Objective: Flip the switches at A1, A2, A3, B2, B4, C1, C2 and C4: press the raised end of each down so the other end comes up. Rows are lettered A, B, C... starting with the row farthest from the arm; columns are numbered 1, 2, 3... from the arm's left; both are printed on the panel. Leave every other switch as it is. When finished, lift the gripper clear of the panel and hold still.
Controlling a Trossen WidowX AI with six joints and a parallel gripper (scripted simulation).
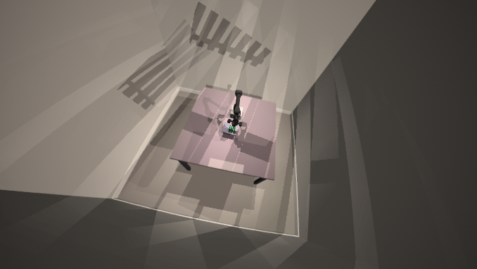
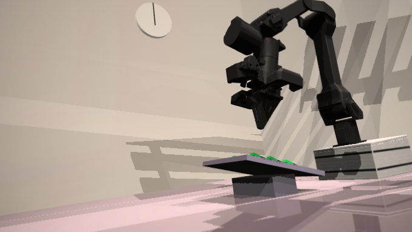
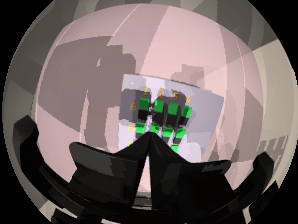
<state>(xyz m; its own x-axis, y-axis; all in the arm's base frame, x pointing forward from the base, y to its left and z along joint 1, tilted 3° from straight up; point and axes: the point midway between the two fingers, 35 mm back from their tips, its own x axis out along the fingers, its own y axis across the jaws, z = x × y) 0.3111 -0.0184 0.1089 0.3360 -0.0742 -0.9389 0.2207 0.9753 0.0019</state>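
Note:
The switch panel (image 1: 226, 131) (image 2: 228, 160) (image 3: 209, 110) is a tilted grey-lilac board on a dark block. In the wrist view, A1 (image 3: 143, 104), A2 (image 3: 158, 106), A3 (image 3: 173, 108) and A4 (image 3: 187, 111) show green on their far halves and dark near halves. In row B, green shows on B1 (image 3: 140, 128), B2 (image 3: 154, 129), B3 (image 3: 167, 132) and B4 (image 3: 180, 133). Row C is mostly hidden behind the fingers; which ends are raised is hard to tell. My gripper (image 2: 260, 128) (image 3: 150, 135) is shut and empty, clear above the panel.
The panel stands on a pink table (image 1: 211, 149) (image 2: 91, 212), with its dark support block (image 2: 252, 186) below. The arm's pale base box (image 2: 392, 158) stands behind the panel at the right in the exterior view. Banded shadows cross the table and walls.

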